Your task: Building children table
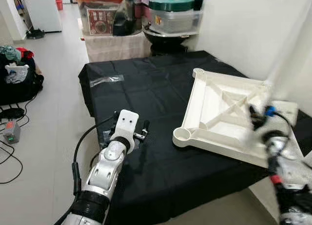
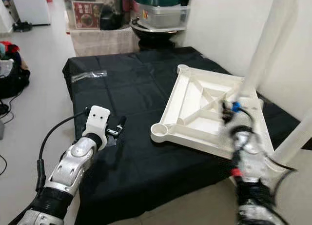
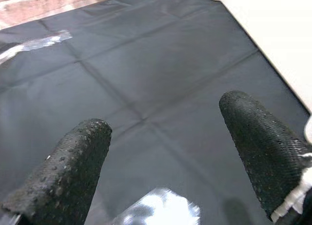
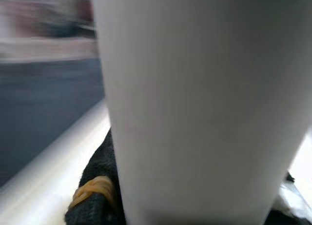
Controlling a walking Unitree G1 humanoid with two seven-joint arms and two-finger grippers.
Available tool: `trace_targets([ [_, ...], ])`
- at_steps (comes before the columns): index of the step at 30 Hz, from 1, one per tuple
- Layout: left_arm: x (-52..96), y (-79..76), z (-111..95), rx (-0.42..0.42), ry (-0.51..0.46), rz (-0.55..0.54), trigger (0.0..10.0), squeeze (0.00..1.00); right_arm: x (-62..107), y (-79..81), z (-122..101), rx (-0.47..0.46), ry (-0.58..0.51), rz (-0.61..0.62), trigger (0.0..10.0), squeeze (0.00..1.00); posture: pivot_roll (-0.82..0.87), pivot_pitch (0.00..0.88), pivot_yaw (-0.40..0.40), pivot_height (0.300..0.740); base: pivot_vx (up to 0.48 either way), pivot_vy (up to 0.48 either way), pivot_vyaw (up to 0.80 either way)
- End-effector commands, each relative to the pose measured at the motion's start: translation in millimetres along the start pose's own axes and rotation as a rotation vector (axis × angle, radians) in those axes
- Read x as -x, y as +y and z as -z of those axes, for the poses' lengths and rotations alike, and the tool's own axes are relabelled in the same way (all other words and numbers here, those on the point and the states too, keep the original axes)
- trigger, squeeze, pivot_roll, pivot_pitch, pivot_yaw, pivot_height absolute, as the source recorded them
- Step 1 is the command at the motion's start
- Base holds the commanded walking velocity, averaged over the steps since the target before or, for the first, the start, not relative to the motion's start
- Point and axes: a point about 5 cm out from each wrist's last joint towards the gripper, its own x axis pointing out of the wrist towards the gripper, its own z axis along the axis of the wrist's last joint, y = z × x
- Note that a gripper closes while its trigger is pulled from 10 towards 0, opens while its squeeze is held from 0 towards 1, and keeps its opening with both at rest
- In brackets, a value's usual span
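Leg-fitting looks to be in hand: the right gripper (image 2: 233,109), blurred, seems clamped around a white plastic table leg (image 2: 265,44) standing over the upturned white plastic tabletop (image 2: 195,118) on the black-draped counter (image 2: 131,83). Next, the leg's foot must meet its corner socket squarely; the left gripper (image 3: 165,152) hovers over the cloth, fingers (image 3: 73,161) wide and empty.

Pale tiled floor (image 1: 53,88) ran along the left hand's side. White wall (image 1: 243,25) stood behind the right hand; storage boxes (image 1: 170,15) stacked far ahead.

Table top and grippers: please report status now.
Left gripper open, idle over black cloth. Right gripper shut on white leg at upturned table top. Nothing in the way.
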Motion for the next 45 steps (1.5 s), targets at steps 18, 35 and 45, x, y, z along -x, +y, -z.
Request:
trace_targets([
  [18,0.1,-0.3,0.1,-0.008,-0.012,0.019,10.0,0.0,10.4,82.7,-24.2,-0.161,-0.089,-0.269,0.0,0.0,0.04,0.0,-0.068,0.74,0.0,0.0,0.0],
  [35,-0.6,-0.8,0.6,-0.02,-0.014,0.016,10.0,0.0,-6.9,76.0,-18.8,-0.123,-0.116,-0.111,0.0,0.0,0.06,0.0,-0.086,0.74,0.0,0.0,0.0],
  [45,0.7,1.9,1.0,-0.026,-0.015,-0.002,10.0,0.0,-8.3,78.5,-9.2,-0.125,-0.167,-0.09,0.0,0.0,0.07,0.0,-0.091,0.74,0.0,0.0,0.0],
])
